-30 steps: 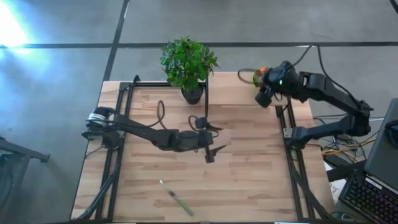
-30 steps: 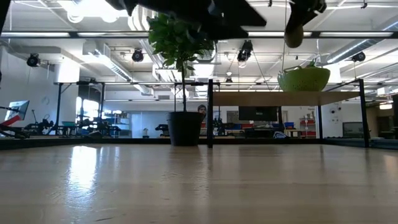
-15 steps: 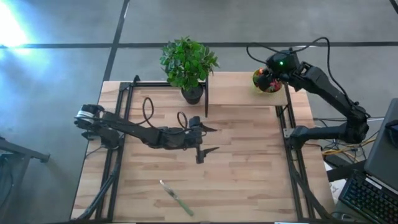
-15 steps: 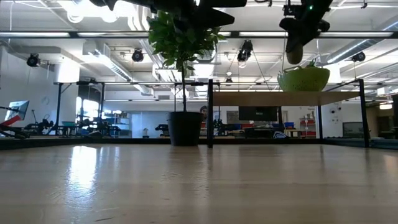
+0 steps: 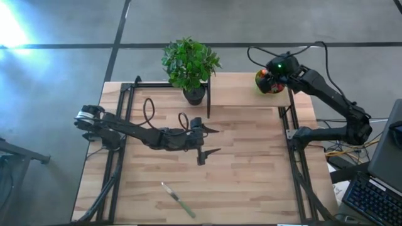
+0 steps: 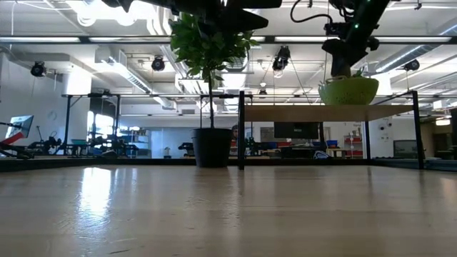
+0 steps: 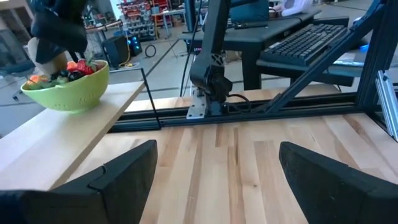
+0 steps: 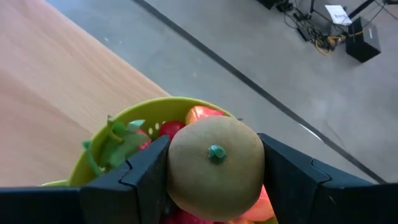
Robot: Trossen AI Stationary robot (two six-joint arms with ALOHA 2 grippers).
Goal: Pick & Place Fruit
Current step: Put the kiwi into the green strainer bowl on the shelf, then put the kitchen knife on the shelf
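two right fingers (image 8: 149, 180) pinching the kiwi (image 8: 215, 167) over the bowl (image 8: 106, 168); left fingers (image 7: 127, 174) spread wide, empty

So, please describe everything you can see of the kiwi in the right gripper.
The kiwi is a round, dull green-brown ball with a matte, slightly fuzzy-looking skin and a small green stub at one end. The right gripper clamps it between its two dark fingers, one on each side. It hangs right over the green bowl, above the red fruit inside.
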